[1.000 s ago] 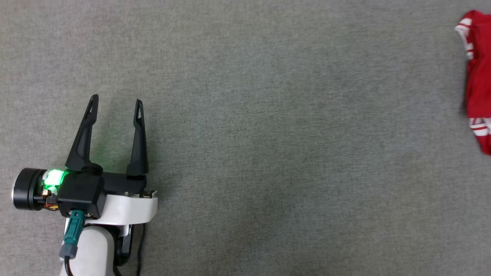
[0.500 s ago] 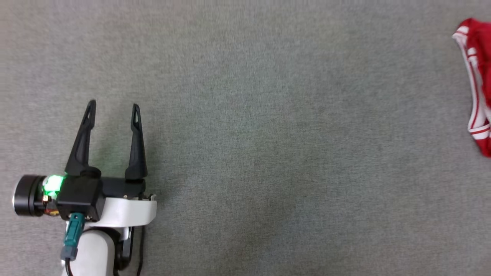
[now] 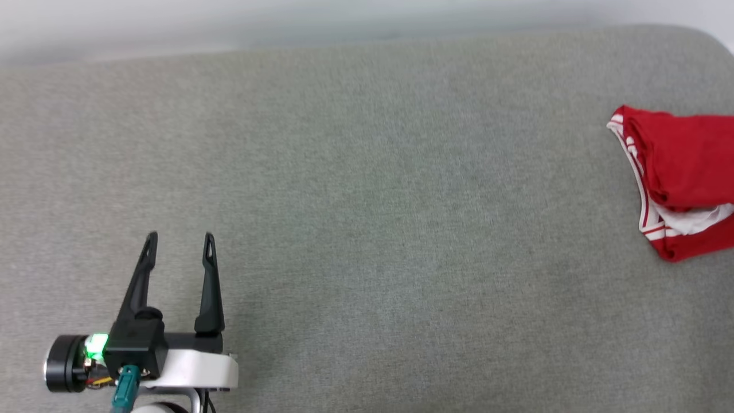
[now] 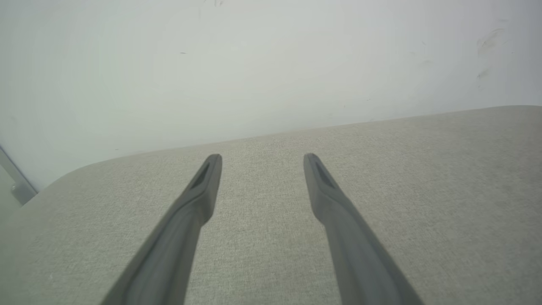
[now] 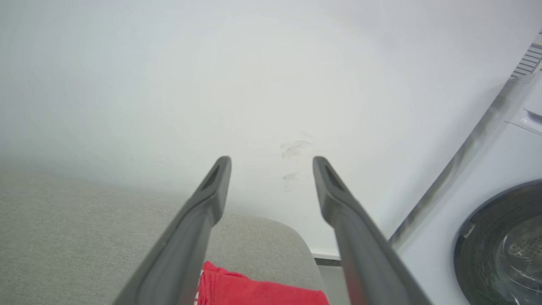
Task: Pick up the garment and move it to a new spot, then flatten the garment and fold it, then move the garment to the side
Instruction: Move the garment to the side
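The garment, red with red-white striped trim and a bit of white showing, lies folded at the right edge of the grey padded surface, partly cut off by the head view's border. In the right wrist view its red cloth lies below my right gripper, which is open, raised off it and holds nothing. My left gripper is open and empty over the surface's lower left, far from the garment. The left wrist view shows my left gripper open over bare fabric.
A pale wall runs behind the surface's far edge. A white washing machine with a round door stands to the right, past the surface's rounded corner.
The head camera has tilted up, so the whole picture has shifted down and the far edge and wall have come into view. More of the garment shows. The left gripper stays open.
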Controlling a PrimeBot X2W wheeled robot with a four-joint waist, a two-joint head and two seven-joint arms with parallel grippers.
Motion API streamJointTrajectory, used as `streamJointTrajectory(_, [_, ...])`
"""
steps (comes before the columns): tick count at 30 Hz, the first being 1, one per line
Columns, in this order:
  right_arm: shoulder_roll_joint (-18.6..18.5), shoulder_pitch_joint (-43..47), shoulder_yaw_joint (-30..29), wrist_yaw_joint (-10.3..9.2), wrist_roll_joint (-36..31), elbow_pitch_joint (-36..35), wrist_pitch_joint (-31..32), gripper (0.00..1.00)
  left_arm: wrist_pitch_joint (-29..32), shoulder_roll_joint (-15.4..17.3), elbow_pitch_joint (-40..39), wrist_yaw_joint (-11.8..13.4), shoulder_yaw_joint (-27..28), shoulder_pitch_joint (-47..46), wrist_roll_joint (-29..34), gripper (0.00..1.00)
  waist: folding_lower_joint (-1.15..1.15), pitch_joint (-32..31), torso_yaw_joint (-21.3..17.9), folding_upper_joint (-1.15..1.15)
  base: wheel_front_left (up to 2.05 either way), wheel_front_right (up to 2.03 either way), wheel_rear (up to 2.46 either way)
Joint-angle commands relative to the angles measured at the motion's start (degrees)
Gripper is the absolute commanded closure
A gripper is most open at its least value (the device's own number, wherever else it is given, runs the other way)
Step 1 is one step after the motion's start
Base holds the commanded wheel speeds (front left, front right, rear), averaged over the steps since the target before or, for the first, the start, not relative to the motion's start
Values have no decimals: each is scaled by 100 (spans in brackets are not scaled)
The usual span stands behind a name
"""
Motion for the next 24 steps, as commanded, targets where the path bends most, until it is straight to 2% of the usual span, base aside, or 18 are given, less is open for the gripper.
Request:
streamJointTrajectory(1, [47,108,32,-10,-57,-85,-138,0,-12,-26,36,7,0,88,-12,0,1,-198,91,0,0,0,0])
streamJointTrajectory(6, [558,497,307,-11,-131,-372,-839,0,-12,-66,154,-36,20,242,-29,0,1,-520,232,0,0,0,0])
streamJointTrajectory(10, [899,918,575,-10,-202,-441,-1157,0,-12,-101,243,-42,19,371,-27,0,1,-761,338,0,0,0,0])
streamJointTrajectory(18, [1569,1823,840,-10,-239,-250,-1361,0,-12,-144,427,-114,11,556,-42,0,1,-1120,491,0,0,0,0])
streamJointTrajectory(24, [1888,2468,883,-10,-228,-134,-1428,0,-12,-173,563,-165,14,679,-53,0,1,-1331,544,0,0,0,0])
